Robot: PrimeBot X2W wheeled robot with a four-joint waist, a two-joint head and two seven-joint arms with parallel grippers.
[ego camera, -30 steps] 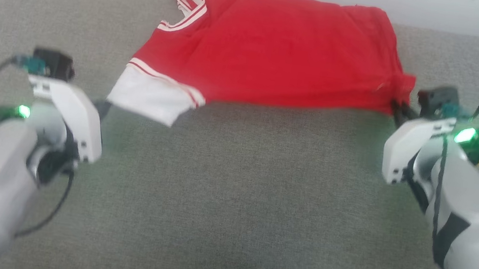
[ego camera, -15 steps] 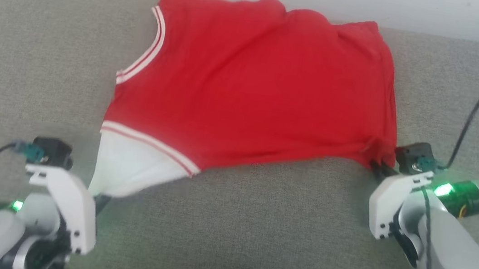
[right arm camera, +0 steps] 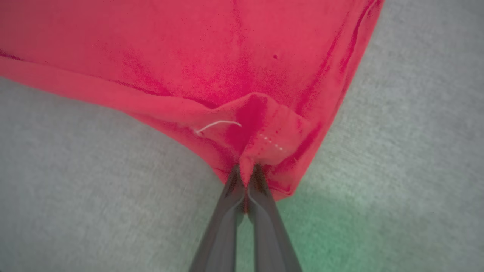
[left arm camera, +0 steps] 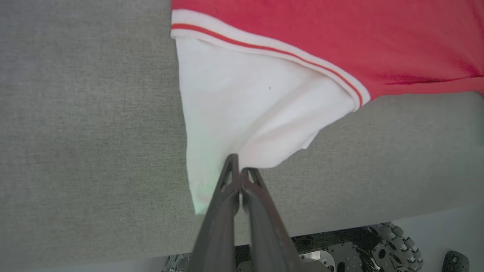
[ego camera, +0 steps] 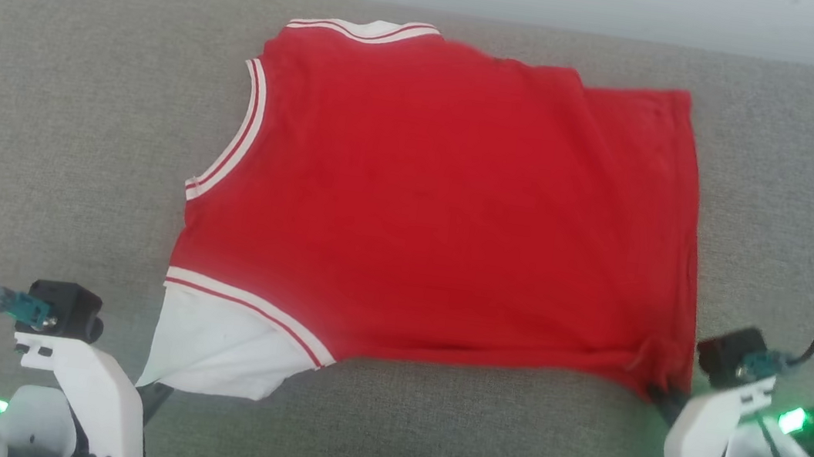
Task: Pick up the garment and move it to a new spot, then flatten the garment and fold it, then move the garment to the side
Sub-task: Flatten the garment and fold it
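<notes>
Left end effector (ego camera: pixel 156 393): lower left of the head view, fingers pinched shut on the tip of the white sleeve (left arm camera: pixel 245 105); in the left wrist view the cloth fans out from the closed tips
Right end effector (ego camera: pixel 659 399): lower right, clamped tight on the bunched red hem corner (right arm camera: pixel 261 128), creases running out from the grip
Garment (ego camera: pixel 440 209): lies plain red side up across the middle of the grey cushion (ego camera: pixel 61 139), collar trim (ego camera: pixel 227 140) at centre left
Far edge: looks flat; a striped sleeve edge (ego camera: pixel 365 28) peeks out at the top, and a stepped layer shows at upper right
Step in hand, as we judge it: flattening, by drawing the near edge (ego camera: pixel 484 358) taut between both grips
How we would do it well: pull both corners evenly toward the bottom of the frame and slightly apart, low over the cushion, so the sagging edge straightens without skewing the far side
What we would watch: the sleeve tip is a thin hold and may slip; the right-hand bunch will need smoothing once let go
</notes>
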